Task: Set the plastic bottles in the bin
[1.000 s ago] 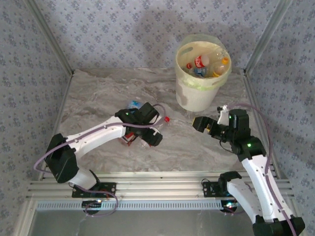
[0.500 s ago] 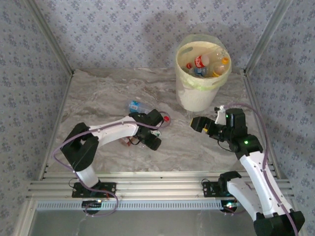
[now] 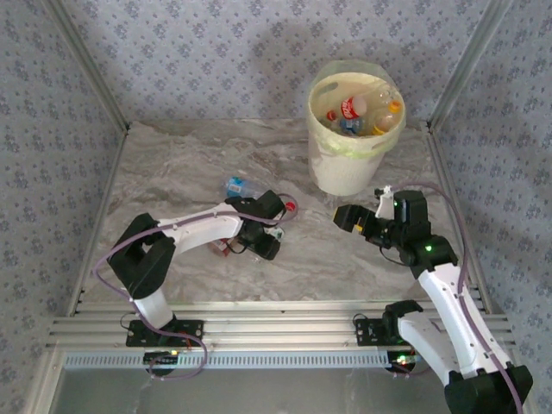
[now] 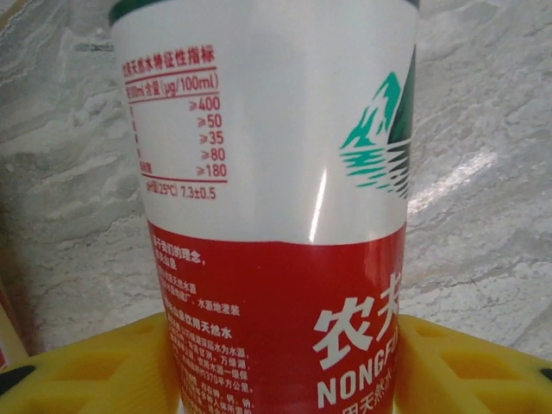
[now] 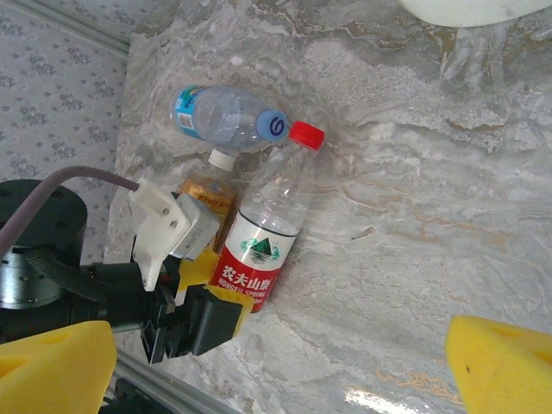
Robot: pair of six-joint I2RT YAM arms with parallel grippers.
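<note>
A clear plastic bottle [image 4: 267,216] with a red and white label lies on the marble table, its red cap [image 3: 291,207] pointing toward the bin. My left gripper [image 3: 261,240] is shut on its lower end, yellow pads [image 4: 95,366] pressed against both sides; it shows in the right wrist view at the bottle's bottom end. A blue-labelled bottle [image 5: 224,116] and an orange-labelled one [image 5: 207,194] lie just beside it. My right gripper [image 3: 345,216] hovers open over the table, below the cream bin [image 3: 354,168], which holds several bottles [image 3: 349,109].
Metal frame posts and patterned walls enclose the marble table [image 3: 172,172]. The left arm's cable [image 5: 78,177] loops over its wrist. Bare marble lies between the two grippers and in front of the bin.
My left gripper lowered onto the red-labelled bottle and closed on it. My right gripper drifted slightly left and stayed open.
</note>
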